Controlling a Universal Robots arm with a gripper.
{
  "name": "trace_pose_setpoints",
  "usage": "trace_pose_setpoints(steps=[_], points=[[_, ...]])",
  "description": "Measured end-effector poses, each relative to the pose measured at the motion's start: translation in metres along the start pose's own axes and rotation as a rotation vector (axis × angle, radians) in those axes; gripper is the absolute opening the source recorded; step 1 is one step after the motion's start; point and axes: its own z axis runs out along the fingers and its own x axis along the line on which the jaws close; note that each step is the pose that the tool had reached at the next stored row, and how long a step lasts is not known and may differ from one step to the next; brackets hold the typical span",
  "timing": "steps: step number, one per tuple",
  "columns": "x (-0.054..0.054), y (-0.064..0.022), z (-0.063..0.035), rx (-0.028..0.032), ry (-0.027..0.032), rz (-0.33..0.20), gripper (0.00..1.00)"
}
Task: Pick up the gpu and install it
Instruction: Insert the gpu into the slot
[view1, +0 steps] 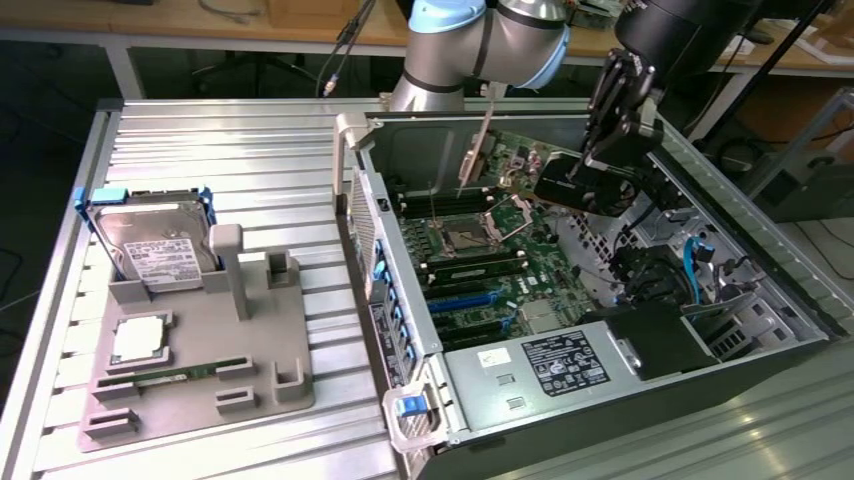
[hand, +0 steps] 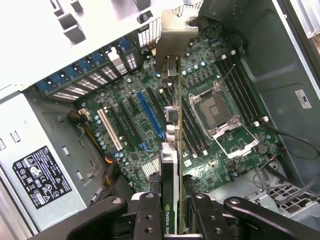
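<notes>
Gripper (hand: 173, 212) in close: the black fingers (hand: 149, 215) are clamped on the gpu (hand: 170, 160), gripping one on each face. The card stands on edge between them and runs straight away from the fingertips to its pale metal bracket (hand: 175, 35) at the far end. Beneath the fingers lies the green motherboard (hand: 135, 120) inside the open computer case (view1: 747, 300). The CPU socket (hand: 220, 112) is on one side of the card, the blue expansion slot (hand: 150, 115) on the other. Farther off sits the power supply (hand: 40, 175).
</notes>
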Motion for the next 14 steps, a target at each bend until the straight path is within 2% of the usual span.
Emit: trace_pose_setpoints(steps=[14], points=[[0.0, 0.0, 0.0, -0.0017, 0.0026, -0.067, 0.27]])
